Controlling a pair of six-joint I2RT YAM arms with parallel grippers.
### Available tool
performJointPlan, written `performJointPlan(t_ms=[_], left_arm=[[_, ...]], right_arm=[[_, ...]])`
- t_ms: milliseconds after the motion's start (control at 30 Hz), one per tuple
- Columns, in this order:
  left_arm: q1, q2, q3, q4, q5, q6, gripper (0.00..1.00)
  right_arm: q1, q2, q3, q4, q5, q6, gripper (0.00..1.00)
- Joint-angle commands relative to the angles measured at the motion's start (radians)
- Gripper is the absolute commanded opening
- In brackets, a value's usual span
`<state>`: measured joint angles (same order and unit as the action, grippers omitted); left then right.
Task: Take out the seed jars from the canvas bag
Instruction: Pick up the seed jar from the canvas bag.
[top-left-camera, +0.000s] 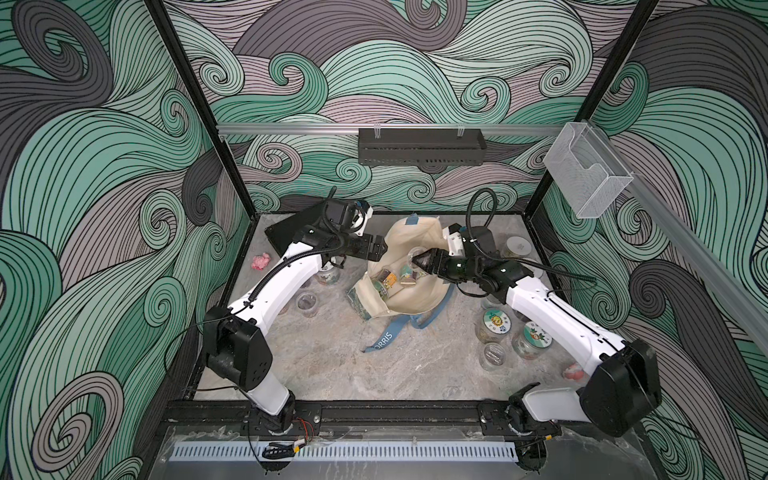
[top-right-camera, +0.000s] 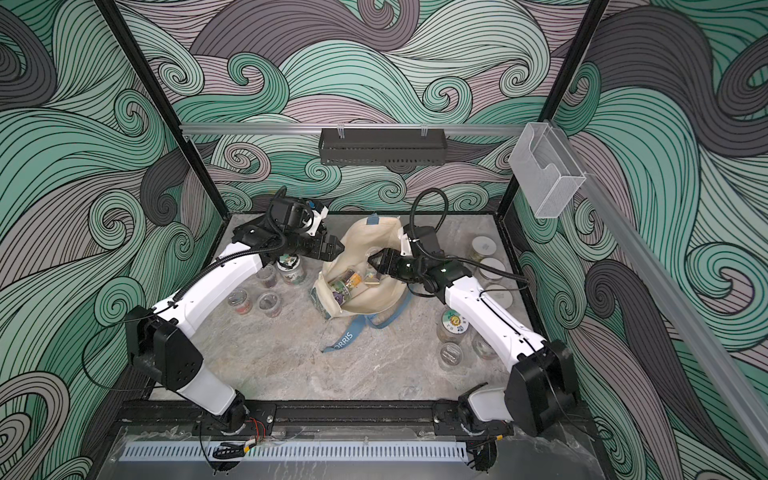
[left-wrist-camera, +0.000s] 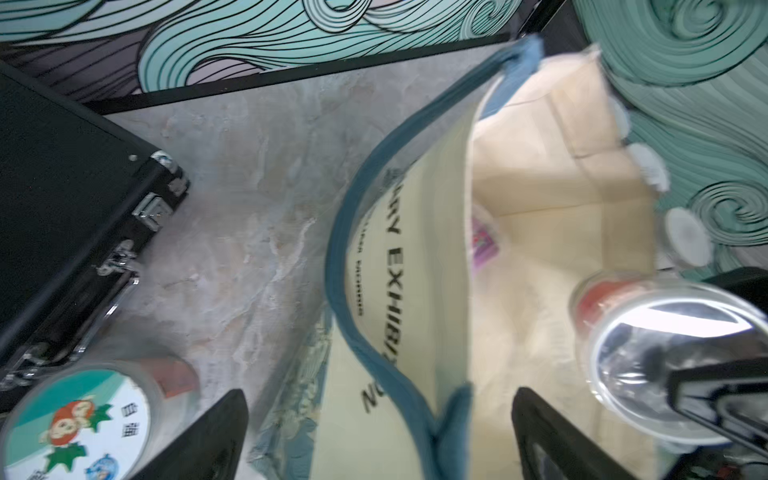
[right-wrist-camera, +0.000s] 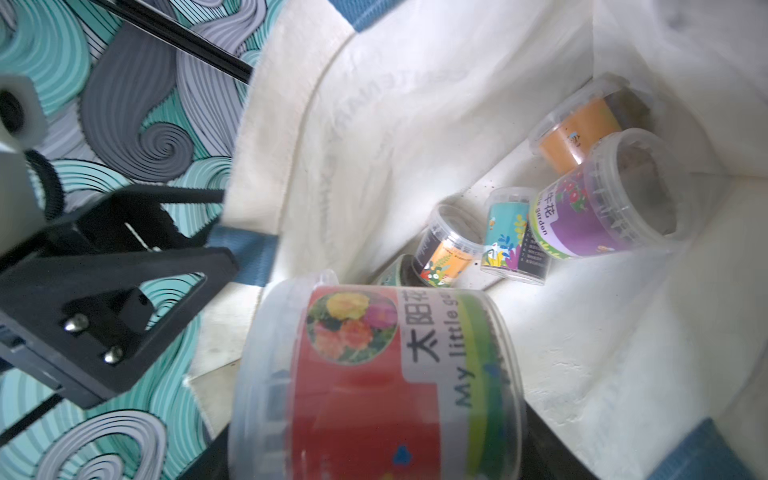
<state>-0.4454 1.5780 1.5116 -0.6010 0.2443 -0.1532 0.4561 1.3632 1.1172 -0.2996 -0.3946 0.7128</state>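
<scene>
The canvas bag (top-left-camera: 409, 232) (top-right-camera: 365, 237) lies open mid-table, with several seed jars (top-left-camera: 388, 278) (right-wrist-camera: 590, 208) inside. My right gripper (top-left-camera: 417, 261) (top-right-camera: 374, 261) (right-wrist-camera: 382, 465) is over the bag's mouth, shut on a clear red-labelled jar (right-wrist-camera: 374, 374) (left-wrist-camera: 665, 353). My left gripper (top-left-camera: 380, 249) (top-right-camera: 334, 249) (left-wrist-camera: 380, 415) is open at the bag's left rim. The blue-trimmed edge (left-wrist-camera: 415, 395) runs between its fingers. More jars stand on the table to the left (top-left-camera: 328, 274) (top-right-camera: 268, 303) and to the right (top-left-camera: 494, 326) (top-right-camera: 451, 353). A sticker-lidded jar (left-wrist-camera: 79, 424) sits under the left wrist.
A flat black hard case (top-left-camera: 291, 228) (left-wrist-camera: 62, 187) lies at the back left behind the left arm. Pink lumps lie at the left (top-left-camera: 261, 261) and by the right arm's base (top-left-camera: 575, 370). The bag's lettered strap (top-left-camera: 386, 336) trails toward the front.
</scene>
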Motion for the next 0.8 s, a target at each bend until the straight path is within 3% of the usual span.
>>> performJointPlan(t_ms=[0, 333, 767], left_arm=[[-0.022, -0.124, -0.014, 0.057, 0.128, -0.069, 0.99], [-0.158, -0.399, -0.187, 0.02, 0.074, -0.061, 0.99], [-0.234, -0.402, -0.209, -0.037, 0.06, 0.066, 0.99]], right_arm=[[-0.027, -0.034, 0.0, 0.05, -0.182, 0.107, 0.64], [-0.04, -0.059, -0.043, 0.282, -0.454, 0.376, 0.64], [0.054, -0.052, -0.054, 0.328, -0.537, 0.436, 0.65]])
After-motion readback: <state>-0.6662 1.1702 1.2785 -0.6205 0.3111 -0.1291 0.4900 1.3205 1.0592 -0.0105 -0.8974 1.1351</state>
